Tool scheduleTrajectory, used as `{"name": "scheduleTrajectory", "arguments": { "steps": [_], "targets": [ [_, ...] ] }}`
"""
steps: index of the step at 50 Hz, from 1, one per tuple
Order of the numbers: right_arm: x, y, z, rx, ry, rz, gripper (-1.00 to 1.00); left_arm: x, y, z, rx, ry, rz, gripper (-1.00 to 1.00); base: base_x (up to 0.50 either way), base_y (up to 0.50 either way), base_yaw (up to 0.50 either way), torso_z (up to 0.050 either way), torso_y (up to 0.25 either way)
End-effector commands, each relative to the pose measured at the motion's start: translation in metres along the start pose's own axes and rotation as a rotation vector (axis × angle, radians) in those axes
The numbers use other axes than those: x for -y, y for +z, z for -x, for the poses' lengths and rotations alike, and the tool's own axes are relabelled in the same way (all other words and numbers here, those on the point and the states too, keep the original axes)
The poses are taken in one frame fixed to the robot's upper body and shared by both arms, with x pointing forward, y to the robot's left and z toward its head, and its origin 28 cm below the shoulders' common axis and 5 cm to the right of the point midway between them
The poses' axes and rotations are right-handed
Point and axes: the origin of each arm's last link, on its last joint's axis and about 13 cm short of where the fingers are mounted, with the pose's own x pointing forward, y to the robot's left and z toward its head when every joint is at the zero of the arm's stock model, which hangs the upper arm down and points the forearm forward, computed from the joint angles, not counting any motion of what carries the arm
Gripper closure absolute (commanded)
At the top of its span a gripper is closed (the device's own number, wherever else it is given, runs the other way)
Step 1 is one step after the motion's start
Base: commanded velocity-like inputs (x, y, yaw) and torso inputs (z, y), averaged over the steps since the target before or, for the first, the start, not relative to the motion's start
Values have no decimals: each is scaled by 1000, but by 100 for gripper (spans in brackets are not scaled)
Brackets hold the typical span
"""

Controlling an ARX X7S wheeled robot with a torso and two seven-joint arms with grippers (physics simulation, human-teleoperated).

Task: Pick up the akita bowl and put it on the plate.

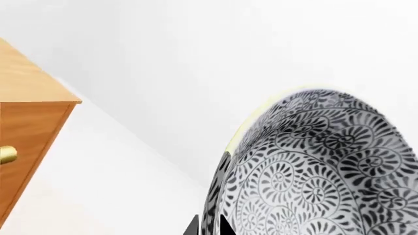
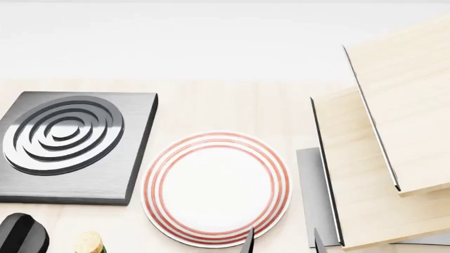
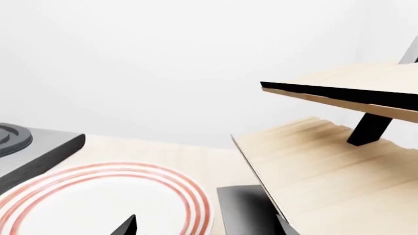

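The akita bowl [image 1: 313,171], white with a dense grey-black floral pattern and a pale rim, fills the left wrist view, tipped on edge. My left gripper [image 1: 208,226] is shut on its wall, one dark fingertip on each side. Neither the bowl nor that gripper shows in the head view. The plate [image 2: 216,188], flat and white with red rings, lies on the pale wooden counter. My right gripper [image 2: 281,243] hangs open at the plate's near right edge, holding nothing. The right wrist view shows the plate [image 3: 98,200] just past this open gripper [image 3: 204,227].
A dark square burner [image 2: 67,142] with grey rings lies left of the plate. A tiered pale wooden rack [image 2: 380,158] on a grey base [image 2: 313,195] stands close on the right. A black knob [image 2: 21,234] and a cork top [image 2: 89,242] are at the near left. A wooden cabinet [image 1: 26,127] appears beside the bowl.
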Motion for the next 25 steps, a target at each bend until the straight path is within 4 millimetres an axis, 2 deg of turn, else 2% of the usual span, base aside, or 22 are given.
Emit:
{"name": "scheduleTrajectory", "arguments": {
  "steps": [1,5,11,25],
  "targets": [
    [-2,-3,0,-9,7,2,-100,9,-10,-7,-202,6,59,100,0,0,0,0,0],
    [-3,-5,0,-12,12,1,-100,11,-17,-11,-240,63,40,100,0,0,0,0,0],
    [-3,-8,0,-20,14,2,-100,18,-25,-13,-299,66,40,100,0,0,0,0,2],
    [-5,-12,0,-33,20,3,-100,36,-46,-22,-412,61,-98,100,0,0,0,0,0]
  ]
}}
